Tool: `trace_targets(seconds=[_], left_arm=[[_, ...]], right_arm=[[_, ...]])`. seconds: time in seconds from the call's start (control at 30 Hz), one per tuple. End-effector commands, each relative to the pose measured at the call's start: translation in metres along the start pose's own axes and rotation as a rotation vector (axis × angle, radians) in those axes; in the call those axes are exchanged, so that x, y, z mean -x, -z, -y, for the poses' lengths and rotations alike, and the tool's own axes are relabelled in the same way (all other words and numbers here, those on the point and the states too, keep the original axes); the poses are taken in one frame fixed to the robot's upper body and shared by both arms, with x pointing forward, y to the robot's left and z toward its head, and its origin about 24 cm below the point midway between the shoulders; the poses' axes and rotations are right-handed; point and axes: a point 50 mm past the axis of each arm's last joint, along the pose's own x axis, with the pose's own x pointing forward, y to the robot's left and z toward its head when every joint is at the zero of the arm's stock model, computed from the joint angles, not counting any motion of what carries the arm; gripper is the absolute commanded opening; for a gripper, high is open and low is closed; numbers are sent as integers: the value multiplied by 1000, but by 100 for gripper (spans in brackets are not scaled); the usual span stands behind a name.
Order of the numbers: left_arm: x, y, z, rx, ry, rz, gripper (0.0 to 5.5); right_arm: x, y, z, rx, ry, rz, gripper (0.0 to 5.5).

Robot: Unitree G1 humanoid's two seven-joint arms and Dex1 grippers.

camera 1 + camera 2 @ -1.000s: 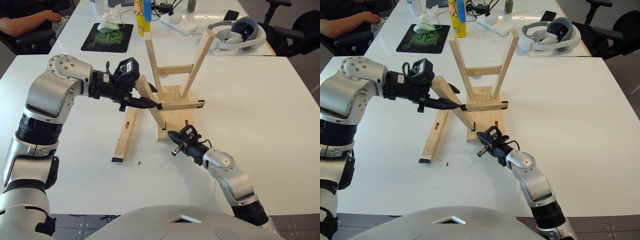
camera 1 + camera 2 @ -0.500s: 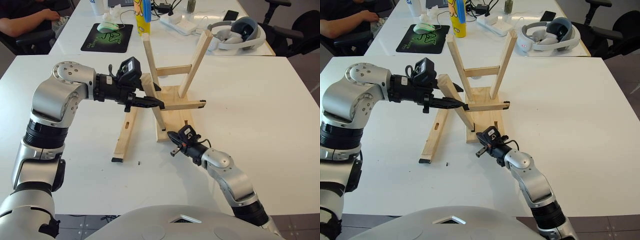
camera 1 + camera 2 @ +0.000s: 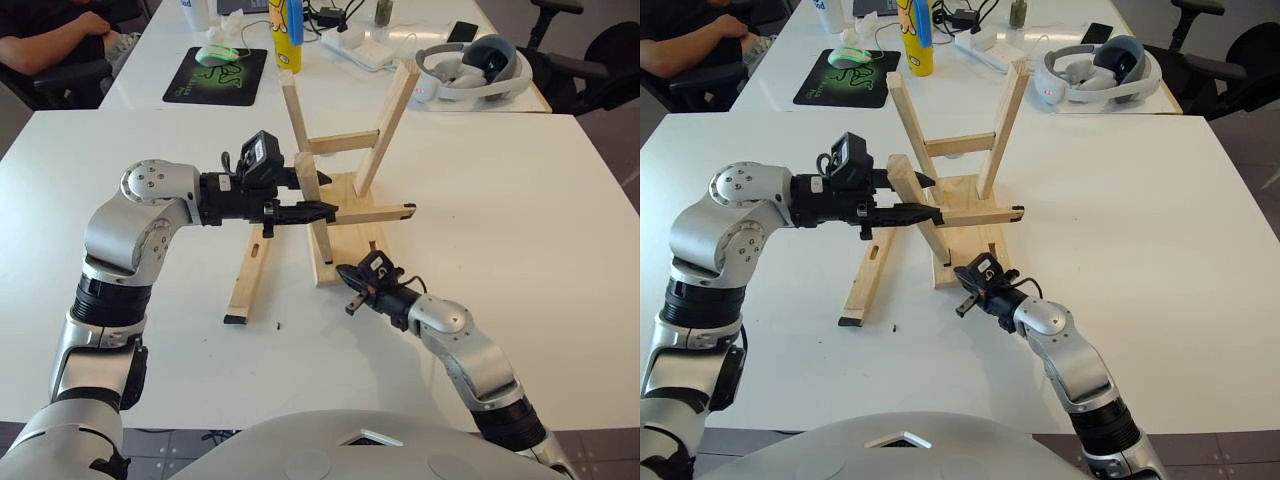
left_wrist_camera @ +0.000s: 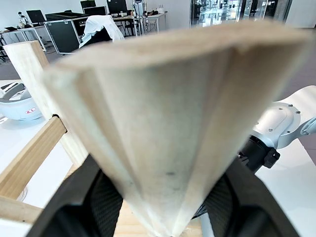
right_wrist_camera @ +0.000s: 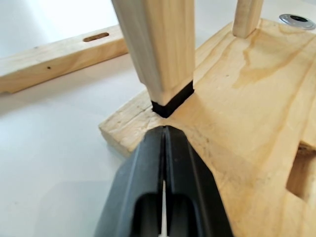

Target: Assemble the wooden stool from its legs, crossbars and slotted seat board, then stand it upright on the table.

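**Left eye view.** The left gripper (image 3: 328, 209) is clamped on a leg (image 3: 319, 242) whose foot meets the seat board (image 3: 356, 243), which lies flat on the table (image 3: 520, 260). Over the last second the gripper has swung from a downward slant to nearly level. The leg has risen from a marked lean toward upright, while its crossbar (image 3: 375, 212) stays level. This suggests the joint is being squared before seating. Two rear legs (image 3: 393, 115) already stand on the board, and a loose leg (image 3: 250, 275) lies beside it. The right gripper (image 3: 350, 298) has kept its place at the board's near corner.

**Left wrist view.** The leg (image 4: 168, 123) fills the gap between the fingers (image 4: 106, 207), which press on both sides.

**Right wrist view.** The fingers (image 5: 148, 187) are together and hold nothing, with their tips at the leg's black-capped foot (image 5: 170, 101). One slot (image 5: 302, 173) in the board is open, with nothing in it.
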Motion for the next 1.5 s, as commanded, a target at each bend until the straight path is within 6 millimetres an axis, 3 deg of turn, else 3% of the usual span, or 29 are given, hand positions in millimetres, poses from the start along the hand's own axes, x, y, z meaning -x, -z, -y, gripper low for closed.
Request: trace_targets(seconds=[0.03,0.37,0.73,0.87,1.07,1.33,1.5], left_arm=[[-2,25,10,79,9,-19,207],[14,57,14,150,-124,-11,207],[-5,44,3,65,-87,-15,207],[-5,64,19,104,-42,-86,207],[5,79,30,144,-54,-125,207],[5,76,4,175,-147,-111,207],[-1,80,2,185,-124,-131,207]], right_arm=[[5,37,-2,-59,-13,-198,0],[9,37,1,-40,-40,-215,0],[8,38,-1,-33,-70,-236,0],[8,39,-1,-26,-76,-245,0],[8,39,-1,-23,-80,-250,0],[7,39,-2,-28,-87,-256,0],[6,39,-1,-30,-87,-261,0]])
